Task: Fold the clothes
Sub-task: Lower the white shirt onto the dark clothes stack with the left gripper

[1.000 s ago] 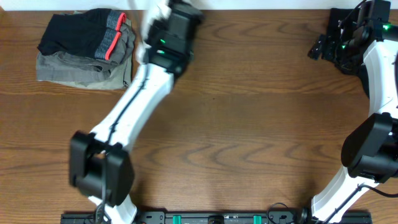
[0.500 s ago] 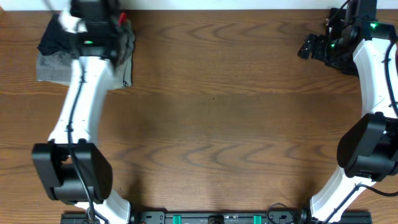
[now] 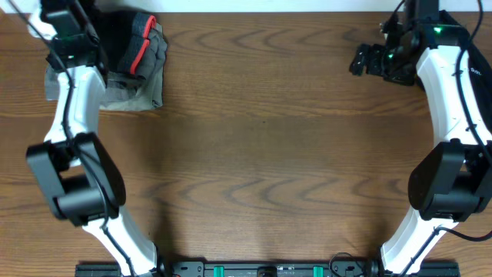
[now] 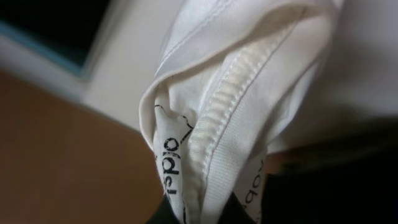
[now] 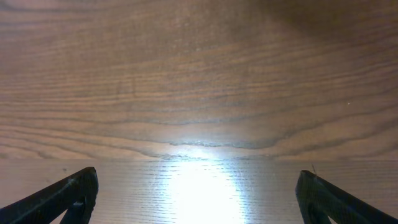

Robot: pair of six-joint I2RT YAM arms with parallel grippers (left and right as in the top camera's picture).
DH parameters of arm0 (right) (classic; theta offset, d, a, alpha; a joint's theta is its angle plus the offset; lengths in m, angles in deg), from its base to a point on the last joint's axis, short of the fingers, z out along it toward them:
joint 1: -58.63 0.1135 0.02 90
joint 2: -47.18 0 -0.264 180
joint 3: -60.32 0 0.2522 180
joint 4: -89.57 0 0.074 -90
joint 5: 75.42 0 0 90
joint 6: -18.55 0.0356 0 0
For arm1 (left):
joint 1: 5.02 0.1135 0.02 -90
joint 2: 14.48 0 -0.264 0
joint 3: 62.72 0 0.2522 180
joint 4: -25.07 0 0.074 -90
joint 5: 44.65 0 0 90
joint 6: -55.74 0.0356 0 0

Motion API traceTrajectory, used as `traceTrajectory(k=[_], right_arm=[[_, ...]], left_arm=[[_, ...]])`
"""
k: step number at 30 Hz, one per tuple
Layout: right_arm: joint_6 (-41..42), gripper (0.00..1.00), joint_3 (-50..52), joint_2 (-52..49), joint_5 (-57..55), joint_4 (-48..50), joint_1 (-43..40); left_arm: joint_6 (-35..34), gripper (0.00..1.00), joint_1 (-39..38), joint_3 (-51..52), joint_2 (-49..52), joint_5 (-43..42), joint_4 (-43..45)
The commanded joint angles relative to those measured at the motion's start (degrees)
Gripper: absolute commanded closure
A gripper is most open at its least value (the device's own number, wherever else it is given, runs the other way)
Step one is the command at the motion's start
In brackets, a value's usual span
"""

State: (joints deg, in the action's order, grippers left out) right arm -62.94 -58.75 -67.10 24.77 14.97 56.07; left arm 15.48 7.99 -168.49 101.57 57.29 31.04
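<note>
- Overhead: the left gripper (image 3: 55, 19) sits at the far left corner of the table (image 3: 261, 138), above a pile (image 3: 131, 65) of folded clothes, grey below and black with a red stripe on top
- The shirt cannot be made out from here, as the arm covers that corner
- The right gripper (image 3: 363, 60) hangs near the far right corner, fingers pointing left, well apart from the pile
- Dark wood grain runs left to right across the top, and a white wall (image 3: 307, 5) lines the far edge
- Left wrist: the shirt (image 4: 249, 74) fills most of the view, white and bunched, rising from the left gripper (image 4: 214, 211), whose jaws are pressed together on the cloth at the bottom edge
- Its long line is a ribbed band (image 4: 230, 118) running from bottom centre up to the upper right; a label (image 4: 169, 155) with dark lettering lies just left of it
- Behind, blurred: brown table lower left, a pale band of wall, then a dark patch with a blue edge at upper left
- Right wrist: the right gripper (image 5: 198, 177) has its jaws wide apart over bare wood, with a bright glare patch between them
</note>
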Motion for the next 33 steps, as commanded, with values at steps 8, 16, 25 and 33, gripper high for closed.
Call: traceTrajectory(k=[8,16,25,33], right_arm=[[-0.9,0.01,0.1,-0.2,-4.4,0.6,5.1],[-0.8,0.01,0.1,-0.2,-4.4,1.0,5.8],[-0.9,0.01,0.1,-0.2,-4.4,0.9,6.0],[-0.9,0.01,0.1,-0.2,-4.4,1.7,6.0]], left_arm=[[4.7,0.94,1.2,-1.0,8.3,2.4,4.2],[10.5,0.94,3.7,-3.6,8.1,9.0,7.1],[20.6,0.94,4.3,-5.1,7.8,11.7,5.8],[14.4,0.94,3.6,-5.1,8.0,7.7,-9.4]])
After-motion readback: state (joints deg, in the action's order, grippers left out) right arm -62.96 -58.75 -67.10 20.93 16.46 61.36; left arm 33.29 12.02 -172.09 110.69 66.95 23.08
